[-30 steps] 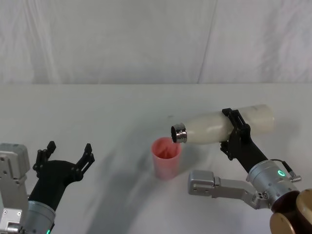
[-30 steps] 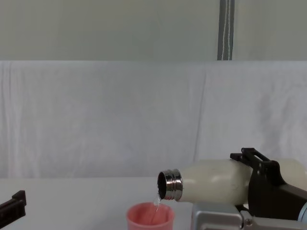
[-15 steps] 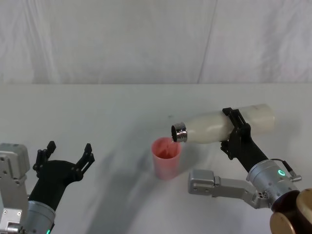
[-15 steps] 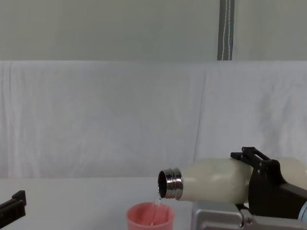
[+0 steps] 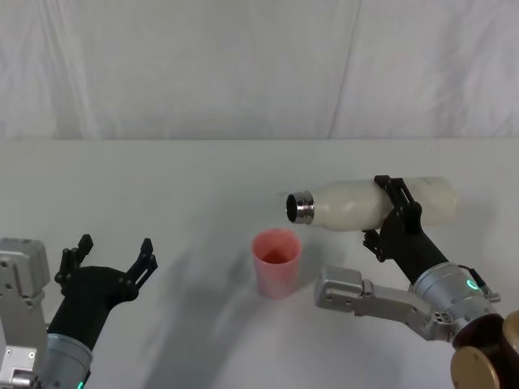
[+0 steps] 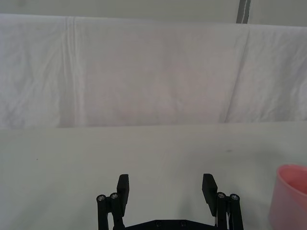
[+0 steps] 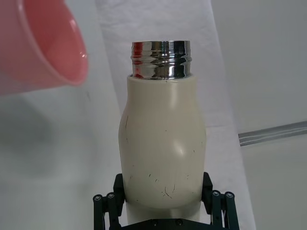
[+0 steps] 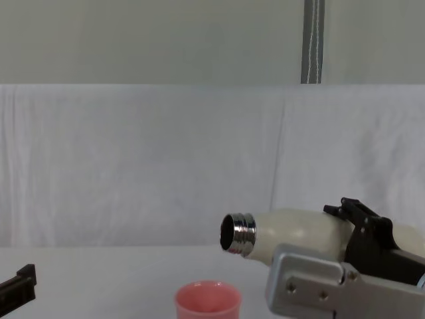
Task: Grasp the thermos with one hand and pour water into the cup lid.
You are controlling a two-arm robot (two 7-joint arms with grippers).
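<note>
While I hold the bottle out over the counter, this is how things lie.

Right fingers: clamped around the bottle's body, one on each side, with my right arm reaching in from the lower right of the head view.
Bottle: cream-white, lying almost level in the air, its steel neck pointing toward my left and its base toward my right; no stream shows at the mouth in the chest view.
Cup: pink, upright on the counter, below the bottle's mouth and a little to its left, not touching it.
Left fingers: spread wide with nothing between them, low over the counter at the lower left, well apart from the cup.
Counter: white, with a white cloth hanging behind it.
</note>
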